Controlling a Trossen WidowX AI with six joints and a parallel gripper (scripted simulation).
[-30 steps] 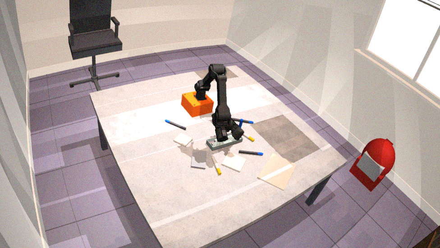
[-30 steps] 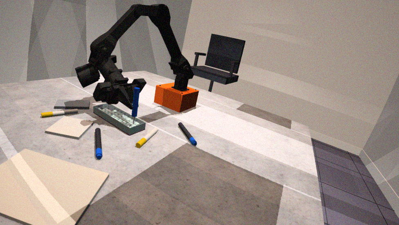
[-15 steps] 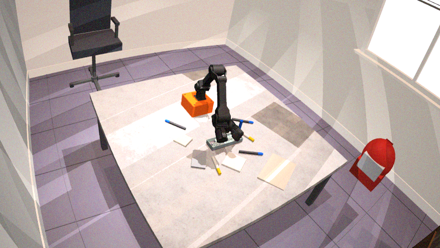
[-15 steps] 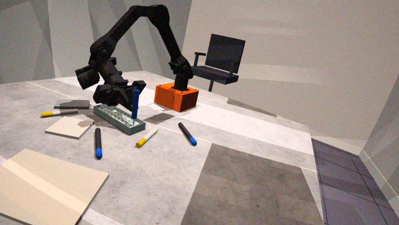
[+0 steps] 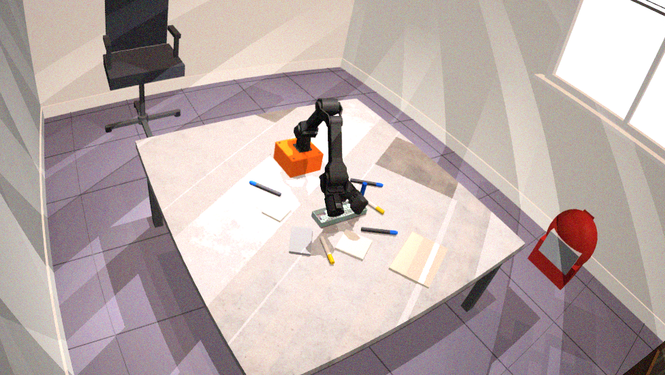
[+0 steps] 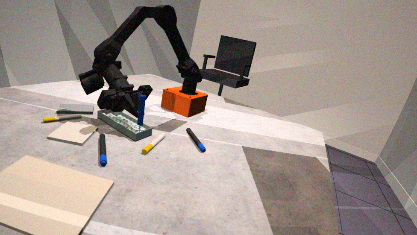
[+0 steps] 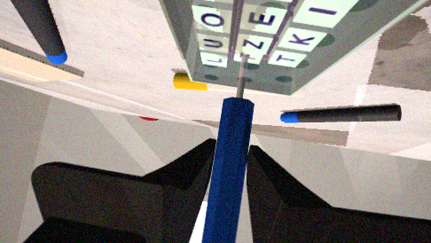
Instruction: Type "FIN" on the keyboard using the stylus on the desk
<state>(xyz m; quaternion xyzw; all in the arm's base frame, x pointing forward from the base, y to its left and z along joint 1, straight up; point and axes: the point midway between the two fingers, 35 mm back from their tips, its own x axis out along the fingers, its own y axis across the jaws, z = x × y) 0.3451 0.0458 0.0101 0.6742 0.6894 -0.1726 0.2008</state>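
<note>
The green-grey keyboard [image 5: 337, 220] [image 6: 143, 134] [image 7: 266, 84] lies on the desk. The blue stylus [image 5: 364, 188] [image 6: 141, 109] [image 7: 235, 155] stands nearly upright over its end. My gripper [image 6: 138, 114] [image 7: 231, 149] is shut on the stylus. In the wrist view the thin metal tip [image 7: 241, 82] reaches the F key [image 7: 239, 58], whose letter is partly covered by it. How far that key is down cannot be told. The I key [image 7: 325, 11] shows at the top. The N key cannot be made out.
Dark pens with blue ends [image 5: 265, 188] [image 6: 102, 148] [image 7: 350, 113] and white pens with yellow ends [image 5: 327, 249] [image 6: 153, 143] lie around the keyboard. Flat pads [image 5: 353, 245] [image 6: 71, 132] and a large beige sheet [image 5: 416, 260] lie nearby. The orange base [image 5: 298, 160] [image 6: 183, 102] is behind.
</note>
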